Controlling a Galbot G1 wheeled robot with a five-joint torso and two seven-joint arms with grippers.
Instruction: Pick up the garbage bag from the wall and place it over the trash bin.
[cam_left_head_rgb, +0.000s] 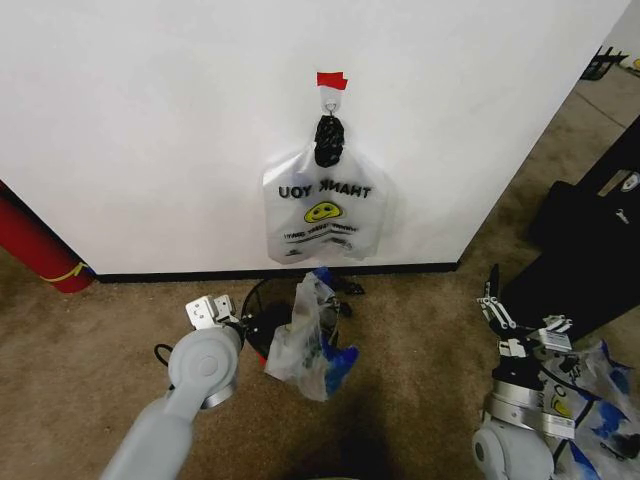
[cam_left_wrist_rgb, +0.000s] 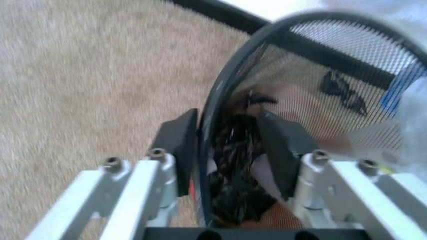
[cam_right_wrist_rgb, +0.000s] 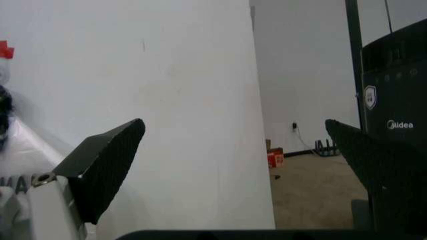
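Note:
The garbage bag (cam_left_head_rgb: 305, 345), whitish with blue tips, lies crumpled over the right side of the trash bin (cam_left_head_rgb: 262, 300), a black mesh bin on the carpet below the wall (cam_left_head_rgb: 150, 120). My left gripper (cam_left_head_rgb: 222, 312) is at the bin's left rim. In the left wrist view its jaws (cam_left_wrist_rgb: 230, 125) stand open, one either side of the rim (cam_left_wrist_rgb: 212, 100), with dark crumpled material inside the mesh. The bag's edge (cam_left_wrist_rgb: 410, 100) shows beyond. My right gripper (cam_left_head_rgb: 495, 300) waits at the right, pointing up, with its jaws (cam_right_wrist_rgb: 233, 124) wide open on nothing.
A similar bag with mirrored lettering and a smiley (cam_left_head_rgb: 322, 215) hangs from the hook (cam_left_head_rgb: 329, 100) under red tape (cam_left_head_rgb: 331, 80). A red cylinder (cam_left_head_rgb: 35, 245) leans at the left. A large black case (cam_left_head_rgb: 590, 230) and printed clear bags (cam_left_head_rgb: 600, 400) crowd the right.

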